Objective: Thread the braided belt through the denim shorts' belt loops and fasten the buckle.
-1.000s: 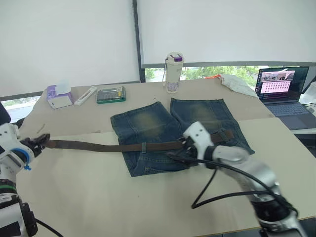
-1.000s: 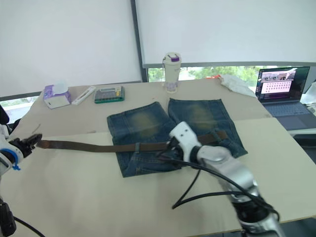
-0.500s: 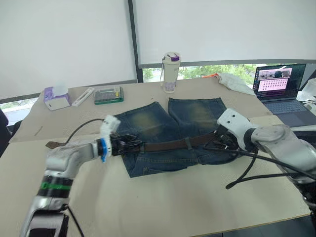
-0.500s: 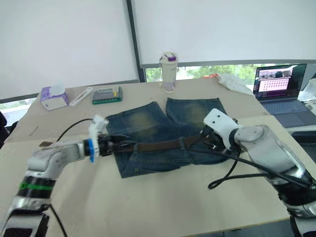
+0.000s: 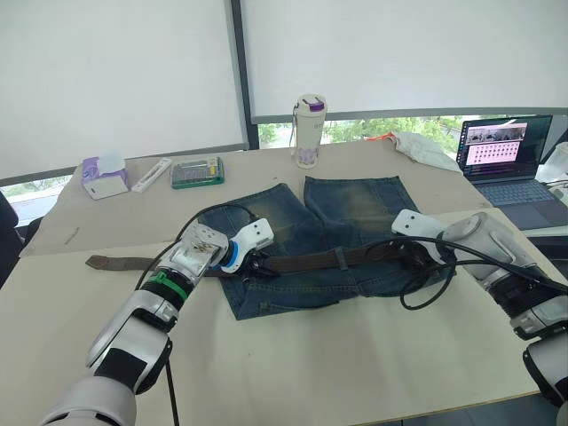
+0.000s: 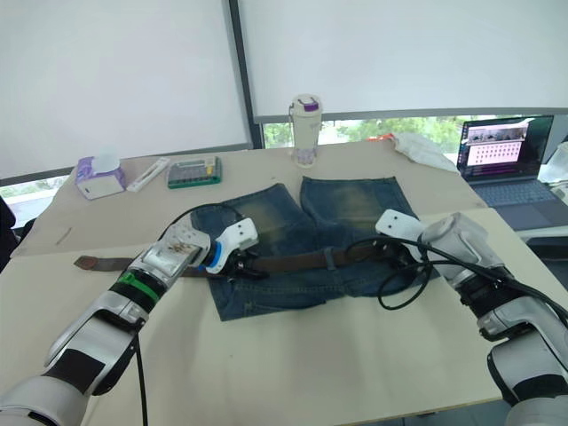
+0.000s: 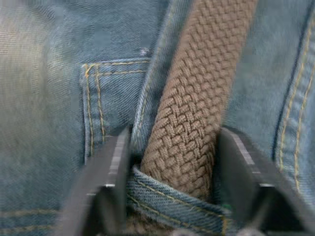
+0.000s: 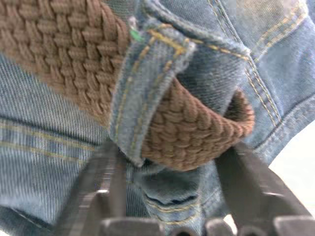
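The denim shorts [image 5: 355, 204] lie flat mid-table, waistband toward me. The braided belt [image 5: 302, 261] runs along the waistband, and its loose end [image 5: 111, 263] trails off to the left on the table. My left gripper [image 5: 259, 264] sits at the shorts' left edge, closing across the belt [image 7: 197, 98] where it enters a belt loop [image 7: 172, 199]. My right gripper [image 5: 419, 257] is at the right edge, closing on the curled belt end [image 8: 192, 132] poking out of another loop [image 8: 147, 73]. A middle loop [image 5: 339, 258] holds the strap. The buckle is hidden.
A bottle [image 5: 310, 130], a green case [image 5: 198, 171], a white bar [image 5: 153, 174] and a tissue box [image 5: 105, 176] stand along the far edge. A laptop [image 5: 506, 164] and white cloth [image 5: 426, 149] are at the back right. A black cable [image 5: 417, 297] loops by the shorts' right side.
My left arm came in from the far left to the shorts' left edge. My right gripper moved from the middle of the waistband to its right end. The camera shifted slightly.
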`<state>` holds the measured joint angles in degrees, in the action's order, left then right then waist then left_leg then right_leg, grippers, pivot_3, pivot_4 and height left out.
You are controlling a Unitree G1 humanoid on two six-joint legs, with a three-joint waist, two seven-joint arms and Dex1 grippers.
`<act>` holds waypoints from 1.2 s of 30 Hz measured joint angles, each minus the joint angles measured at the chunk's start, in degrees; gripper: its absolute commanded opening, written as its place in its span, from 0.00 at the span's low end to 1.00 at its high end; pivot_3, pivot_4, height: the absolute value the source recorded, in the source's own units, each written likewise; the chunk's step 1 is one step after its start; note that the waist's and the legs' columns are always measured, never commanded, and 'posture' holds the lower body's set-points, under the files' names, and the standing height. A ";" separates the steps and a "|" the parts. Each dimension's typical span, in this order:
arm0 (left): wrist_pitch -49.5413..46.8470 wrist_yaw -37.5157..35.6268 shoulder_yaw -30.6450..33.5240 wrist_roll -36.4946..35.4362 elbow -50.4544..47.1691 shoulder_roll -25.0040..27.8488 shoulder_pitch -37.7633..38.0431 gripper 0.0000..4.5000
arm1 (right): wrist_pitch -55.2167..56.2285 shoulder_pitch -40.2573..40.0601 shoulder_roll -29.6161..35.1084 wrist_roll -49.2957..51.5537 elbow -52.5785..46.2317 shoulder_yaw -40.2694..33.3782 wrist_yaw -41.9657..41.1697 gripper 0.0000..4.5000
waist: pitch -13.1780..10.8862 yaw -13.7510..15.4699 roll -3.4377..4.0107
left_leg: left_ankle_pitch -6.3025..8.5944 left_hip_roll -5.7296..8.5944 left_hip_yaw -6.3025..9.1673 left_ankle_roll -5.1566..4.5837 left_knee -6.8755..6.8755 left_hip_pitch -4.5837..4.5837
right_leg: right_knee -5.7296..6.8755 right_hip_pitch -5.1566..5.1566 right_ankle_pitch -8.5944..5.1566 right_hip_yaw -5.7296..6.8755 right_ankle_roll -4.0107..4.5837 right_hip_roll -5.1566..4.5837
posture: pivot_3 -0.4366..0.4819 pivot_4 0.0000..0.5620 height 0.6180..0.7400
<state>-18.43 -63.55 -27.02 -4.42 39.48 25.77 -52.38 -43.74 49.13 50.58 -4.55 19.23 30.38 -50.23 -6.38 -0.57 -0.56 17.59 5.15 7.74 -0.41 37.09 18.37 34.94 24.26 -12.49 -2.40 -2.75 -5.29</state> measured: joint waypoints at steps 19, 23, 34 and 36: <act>34.60 13.98 15.87 4.17 15.24 1.49 -3.84 0.02 | 10.39 -9.53 -14.91 1.44 -10.68 -21.77 19.09 0.00 | 0.28 -0.06 0.41 | 0.01 0.01 0.10 -0.04 0.62 0.95 | 0.39 0.91 0.34 0.11 -0.06 -0.02 | 0.48 0.27 1.00; 28.33 7.16 17.10 -1.61 -10.74 4.93 16.31 0.02 | 8.04 -26.02 -13.71 3.52 -30.04 -25.03 18.18 0.00 | 0.43 -0.55 0.69 | 0.08 -0.03 0.09 -0.13 0.61 1.00 | 0.41 1.00 0.33 -0.06 -0.08 0.01 | 0.48 0.27 1.00; -17.34 -4.42 26.38 -27.13 -33.49 18.58 20.56 0.60 | 16.41 -53.51 -7.70 5.86 -51.67 -27.58 12.04 0.00 | 0.24 0.93 0.44 | 0.37 0.08 0.14 -0.64 0.78 0.28 | 0.07 0.05 0.22 0.25 -0.20 0.14 | 0.48 0.27 1.00; -19.25 -5.91 26.99 -27.57 -31.07 18.59 14.22 0.60 | 18.19 -55.43 -5.79 5.95 -52.38 -27.96 10.35 0.00 | 0.24 1.14 0.41 | 0.38 0.12 0.06 -0.47 0.77 -0.08 | 0.03 -0.24 0.17 0.26 -0.26 0.09 | 0.48 0.27 1.00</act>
<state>-37.68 -69.46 -0.03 -32.00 8.41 44.36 -38.16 -25.56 -6.29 44.80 1.40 -33.16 2.42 -39.88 -6.15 0.58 -0.15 17.97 5.26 7.80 -0.88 37.86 18.29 34.97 24.02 -12.32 -2.14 -3.01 -5.21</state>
